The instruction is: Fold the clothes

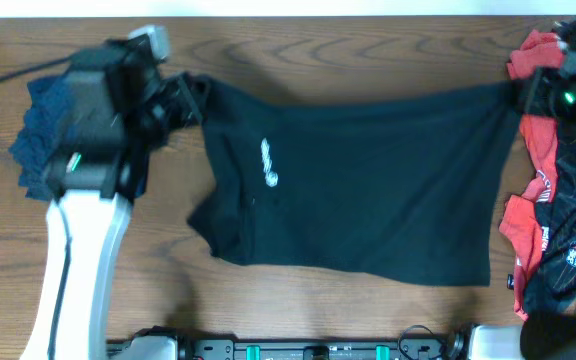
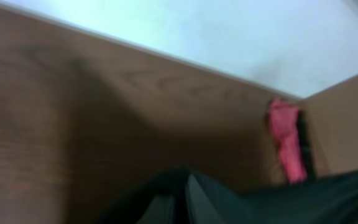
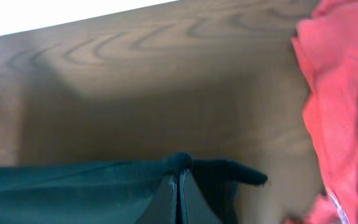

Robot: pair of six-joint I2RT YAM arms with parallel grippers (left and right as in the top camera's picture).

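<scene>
The overhead view was evenly lit and rather sharp, and the grain of the table (image 1: 368, 70) was clear. A soft shadow lay just above the shirt (image 1: 368, 190) at the upper middle. The white left arm (image 1: 78, 250) at lower left looked almost washed out. Both wrist views were dimmer and blurred. In the left wrist view a wide shadow crossed the centre under a pale wall (image 2: 229, 31). In the right wrist view the red cloth (image 3: 334, 93) at the right edge was out of focus.

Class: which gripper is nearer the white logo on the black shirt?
Left. The left gripper holds the shirt corner close to the logo; the right gripper holds the far corner, across the whole shirt from it.
</scene>
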